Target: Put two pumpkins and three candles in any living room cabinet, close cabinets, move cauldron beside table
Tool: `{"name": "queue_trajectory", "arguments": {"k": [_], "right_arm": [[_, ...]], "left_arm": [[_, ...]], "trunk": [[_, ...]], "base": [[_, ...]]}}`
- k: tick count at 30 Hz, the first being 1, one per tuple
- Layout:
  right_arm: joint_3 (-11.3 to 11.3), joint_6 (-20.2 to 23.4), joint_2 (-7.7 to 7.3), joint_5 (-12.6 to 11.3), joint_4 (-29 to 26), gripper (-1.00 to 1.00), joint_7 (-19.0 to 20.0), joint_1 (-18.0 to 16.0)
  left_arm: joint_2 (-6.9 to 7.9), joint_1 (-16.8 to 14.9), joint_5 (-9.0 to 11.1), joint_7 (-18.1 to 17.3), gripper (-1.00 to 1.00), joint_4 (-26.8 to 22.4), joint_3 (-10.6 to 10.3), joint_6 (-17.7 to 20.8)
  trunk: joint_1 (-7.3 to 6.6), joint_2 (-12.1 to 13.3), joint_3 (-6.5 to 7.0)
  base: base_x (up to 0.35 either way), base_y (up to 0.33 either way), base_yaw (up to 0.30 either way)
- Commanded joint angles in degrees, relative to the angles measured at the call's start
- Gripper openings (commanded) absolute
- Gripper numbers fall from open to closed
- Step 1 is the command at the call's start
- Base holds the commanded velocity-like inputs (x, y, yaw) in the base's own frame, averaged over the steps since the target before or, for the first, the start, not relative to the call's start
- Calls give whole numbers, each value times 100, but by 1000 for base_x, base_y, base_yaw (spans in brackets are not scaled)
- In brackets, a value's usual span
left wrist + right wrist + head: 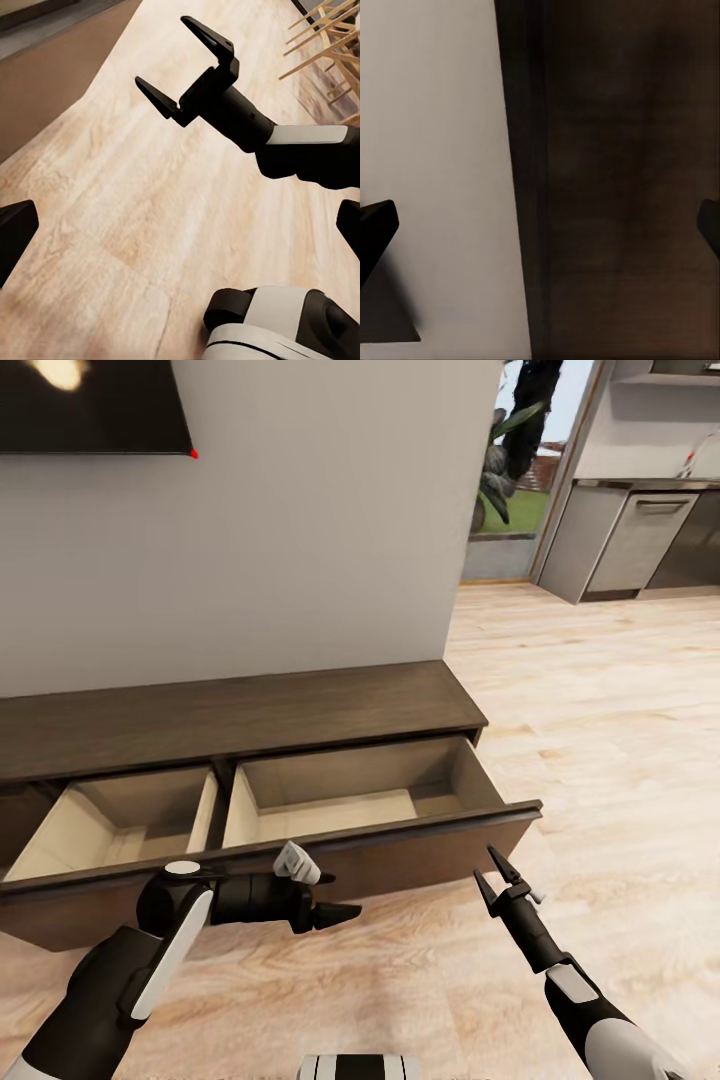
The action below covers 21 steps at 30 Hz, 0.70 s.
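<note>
The cabinet (240, 710) is a long, low, dark brown unit against the grey wall. Its two drawers are pulled out: the left drawer (110, 825) and the right drawer (340, 800), both with bare pale wood inside. My left gripper (340, 913) hovers low in front of the drawer fronts, pointing right, open with nothing in it (180, 225). My right gripper (485, 860) is open and empty just below the right drawer's front corner, and the left wrist view catches it over the floor (161, 49). The right wrist view looks between its spread fingers (544, 225) at dark cabinet wood (622, 187). Pumpkins, candles and cauldron are out of view.
A dark TV screen (90, 405) hangs on the wall above the cabinet. Light wood floor (620, 760) stretches to the right toward grey kitchen units (640, 540) and a glazed opening with a plant (510, 470). Wooden chair rods (330, 37) stand off to my right.
</note>
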Motion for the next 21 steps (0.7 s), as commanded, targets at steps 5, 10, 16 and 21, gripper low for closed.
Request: {"name": "queue_trajectory", "arguments": {"k": [5, 10, 16, 21], "right_arm": [[10, 50, 0, -45, 4, 100, 12, -2], [10, 45, 0, -45, 4, 100, 14, -2], [10, 43, 1, -45, 4, 100, 10, -2], [3, 43, 2, -51, 4, 100, 7, 3]], "left_arm": [[3, -4, 17, -6, 100, -2, -6, 26], [3, -4, 16, -7, 100, -2, -5, 19], [3, -4, 17, -2, 100, -2, -4, -3], [3, -4, 22, 0, 100, -2, -4, -8]], "trunk": [[-2, -2, -4], [-2, -2, -4], [-7, 1, 40], [-7, 1, 40]], "base": [[-23, 0, 0], [-4, 0, 0], [0, 0, 0], [0, 0, 0]]}}
